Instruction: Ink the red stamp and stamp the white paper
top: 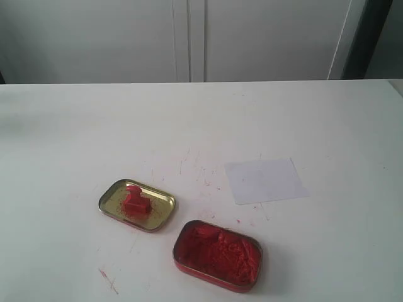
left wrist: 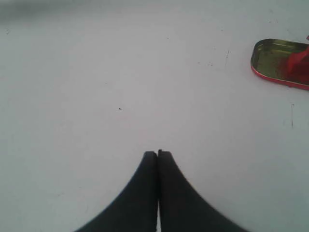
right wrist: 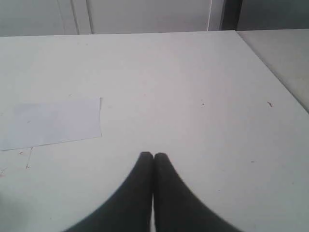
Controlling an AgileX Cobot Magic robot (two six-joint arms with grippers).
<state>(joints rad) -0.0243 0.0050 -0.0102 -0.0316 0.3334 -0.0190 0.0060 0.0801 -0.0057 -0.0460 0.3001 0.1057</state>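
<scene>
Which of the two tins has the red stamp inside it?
The gold-coloured tin, the left one in the exterior view, holds the red stamp. The other tin is full of lumpy red paste, with no stamp.

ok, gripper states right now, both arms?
Left gripper: closed, holding nothing.
Right gripper: closed, holding nothing.

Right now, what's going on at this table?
Nothing is being handled yet. The left gripper and right gripper are both shut and empty, away from the things. The red stamp sits in the gold tin, next to an open tin of red paste. The white paper lies flat nearby, with no print that I can make out.
</scene>
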